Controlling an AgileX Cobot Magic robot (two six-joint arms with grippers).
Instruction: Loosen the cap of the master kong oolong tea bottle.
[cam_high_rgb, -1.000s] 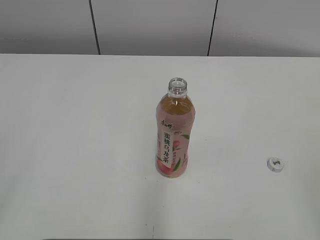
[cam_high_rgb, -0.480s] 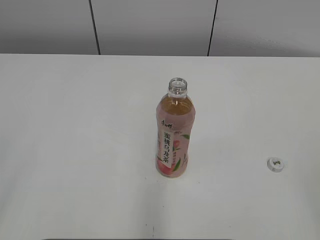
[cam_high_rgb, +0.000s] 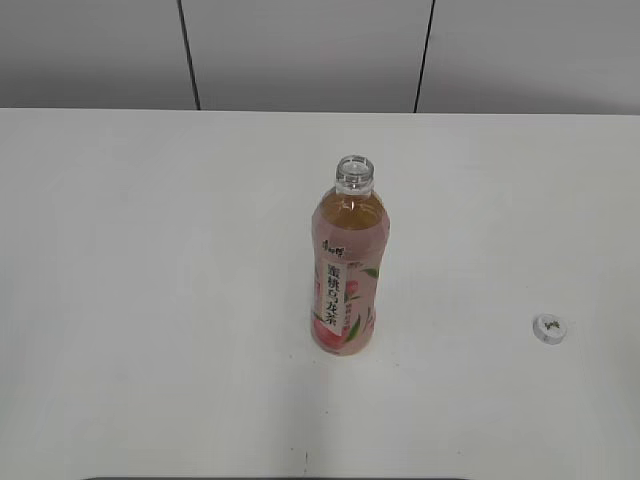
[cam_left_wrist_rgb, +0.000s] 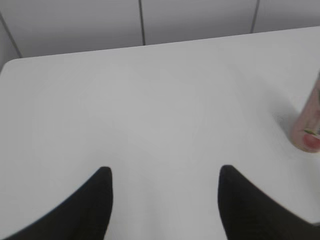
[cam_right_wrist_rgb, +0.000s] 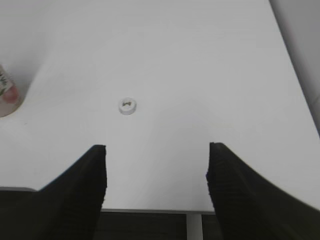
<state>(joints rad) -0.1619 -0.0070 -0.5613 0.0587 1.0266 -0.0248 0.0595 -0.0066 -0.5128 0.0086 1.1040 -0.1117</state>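
The master kong oolong tea bottle stands upright mid-table with its neck open and no cap on it. Its base also shows at the right edge of the left wrist view and at the left edge of the right wrist view. The white cap lies flat on the table to the bottle's right, logo up, and shows in the right wrist view. My left gripper is open and empty, well left of the bottle. My right gripper is open and empty, near the table's front edge, short of the cap. Neither gripper shows in the exterior view.
The white table ends at a grey panelled wall at the back. The table's front edge and a dark gap below it show in the right wrist view. The table's right edge runs along the right wrist view.
Nothing has visibly changed.
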